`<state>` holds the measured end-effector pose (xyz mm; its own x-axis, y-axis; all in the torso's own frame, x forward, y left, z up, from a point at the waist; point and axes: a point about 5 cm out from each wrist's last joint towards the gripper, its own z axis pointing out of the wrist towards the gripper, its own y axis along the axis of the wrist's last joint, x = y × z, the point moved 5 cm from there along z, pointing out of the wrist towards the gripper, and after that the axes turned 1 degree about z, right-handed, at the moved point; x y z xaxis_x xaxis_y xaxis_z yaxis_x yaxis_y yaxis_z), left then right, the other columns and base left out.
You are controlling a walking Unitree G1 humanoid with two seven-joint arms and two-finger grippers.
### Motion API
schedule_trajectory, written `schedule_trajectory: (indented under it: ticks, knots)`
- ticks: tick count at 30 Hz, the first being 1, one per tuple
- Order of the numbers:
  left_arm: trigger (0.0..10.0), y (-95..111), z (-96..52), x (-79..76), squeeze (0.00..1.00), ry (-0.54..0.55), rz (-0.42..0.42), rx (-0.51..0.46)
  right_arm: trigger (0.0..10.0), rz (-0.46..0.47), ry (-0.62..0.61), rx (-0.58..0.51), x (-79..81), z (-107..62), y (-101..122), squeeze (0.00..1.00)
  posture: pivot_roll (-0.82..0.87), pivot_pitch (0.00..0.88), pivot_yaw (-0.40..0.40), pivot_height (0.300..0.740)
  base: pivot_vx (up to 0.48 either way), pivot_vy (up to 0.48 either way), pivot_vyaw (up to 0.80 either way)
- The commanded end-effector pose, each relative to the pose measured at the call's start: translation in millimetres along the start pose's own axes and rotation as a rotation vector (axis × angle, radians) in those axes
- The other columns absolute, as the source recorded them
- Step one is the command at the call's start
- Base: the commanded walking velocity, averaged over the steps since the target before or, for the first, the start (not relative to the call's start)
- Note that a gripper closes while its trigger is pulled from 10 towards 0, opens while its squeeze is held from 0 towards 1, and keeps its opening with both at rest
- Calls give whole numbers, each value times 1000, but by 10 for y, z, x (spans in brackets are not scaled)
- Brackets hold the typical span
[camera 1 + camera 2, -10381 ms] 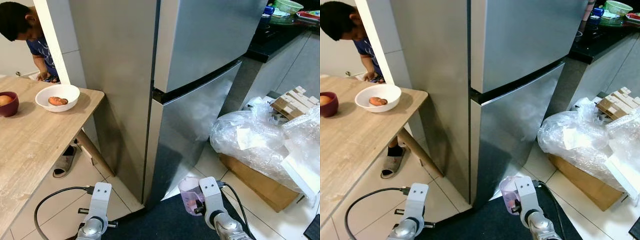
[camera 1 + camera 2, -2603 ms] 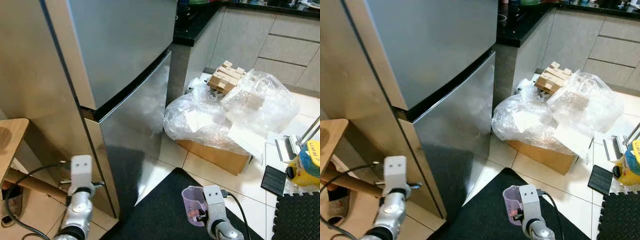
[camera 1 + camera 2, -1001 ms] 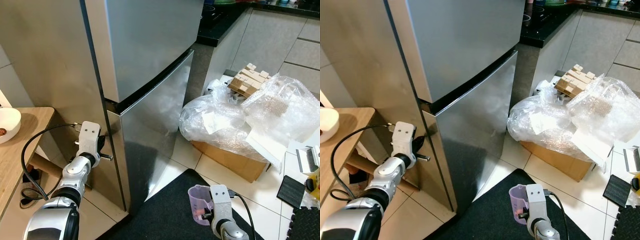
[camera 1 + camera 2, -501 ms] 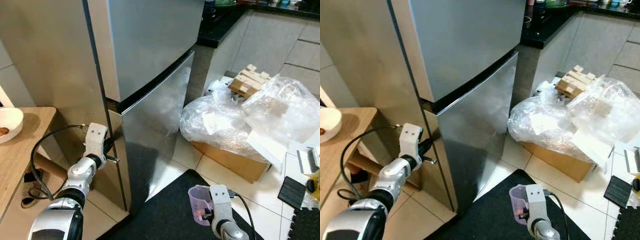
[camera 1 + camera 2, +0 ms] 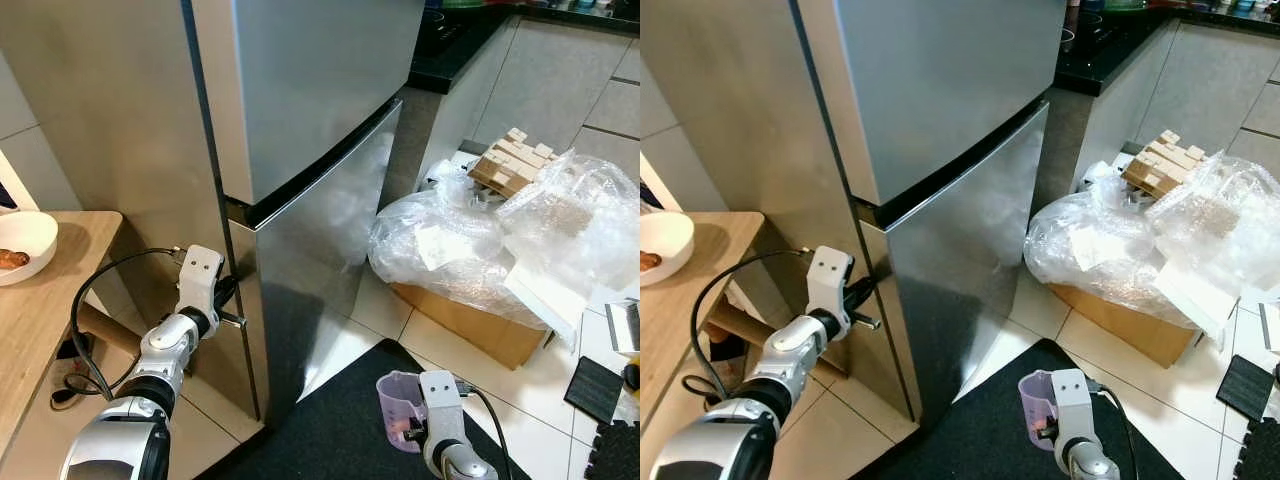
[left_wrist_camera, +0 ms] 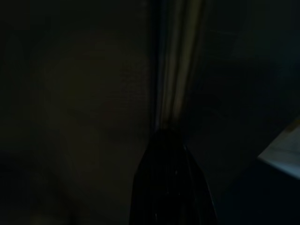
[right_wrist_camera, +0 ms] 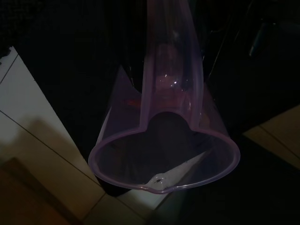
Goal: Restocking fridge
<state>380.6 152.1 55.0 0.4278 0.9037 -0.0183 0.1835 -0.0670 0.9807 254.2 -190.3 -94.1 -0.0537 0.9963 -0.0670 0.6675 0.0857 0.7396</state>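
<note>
The steel fridge stands before me with its upper door [image 5: 310,80] and lower door [image 5: 320,250] both closed. My left gripper [image 5: 228,297] is raised to the left edge of the lower door, just under the dark gap between the doors. Its fingers [image 6: 171,183] are shut and their tips rest at the door seam [image 6: 176,70], seen in the dark left wrist view. My right gripper [image 5: 407,428] hangs low over the black mat, shut on a clear purple measuring cup [image 7: 164,154] with something small and pinkish inside.
A wooden table [image 5: 40,320] with a white bowl [image 5: 22,245] stands at the left. A plastic-wrapped bundle [image 5: 480,240] on a cardboard box [image 5: 470,320] sits right of the fridge. A black mat [image 5: 330,430] covers the tiled floor below, and grey cabinets [image 5: 560,70] line the back right.
My left gripper has risen from low by the fridge's side to the lower door's edge. The view has shifted slightly. The right gripper still holds the cup low.
</note>
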Motion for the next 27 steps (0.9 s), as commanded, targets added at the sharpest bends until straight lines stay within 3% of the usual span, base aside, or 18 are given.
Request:
schedule_trajectory:
  ticks: [1, 3, 10, 17, 27]
  knots:
    - [10000, 184, 169, -328, 0, -140, 1, -56, 10000, -14, -1, -3, -11, -4, -1, 0, -125, 39, -6, 740, 0, 0, 0]
    - [10000, 323, 231, -455, 0, -220, -73, -103, 10000, -11, -5, -4, -28, -7, -4, 0, -130, 40, -1, 740, 0, 0, 0]
    - [10000, 397, 272, -612, 0, -302, -90, -122, 10000, -8, -11, -3, -46, -14, -19, 0, -134, 40, 5, 740, 0, 0, 0]
    - [10000, 418, 323, -894, 0, -402, -113, -129, 10000, 3, -19, -2, -58, -22, -36, 0, -137, 39, 15, 740, 0, 0, 0]
    - [10000, 453, 339, -1047, 0, -462, -139, -146, 10000, 5, -18, -7, -51, -17, -20, 0, -138, 40, 15, 740, 0, 0, 0]
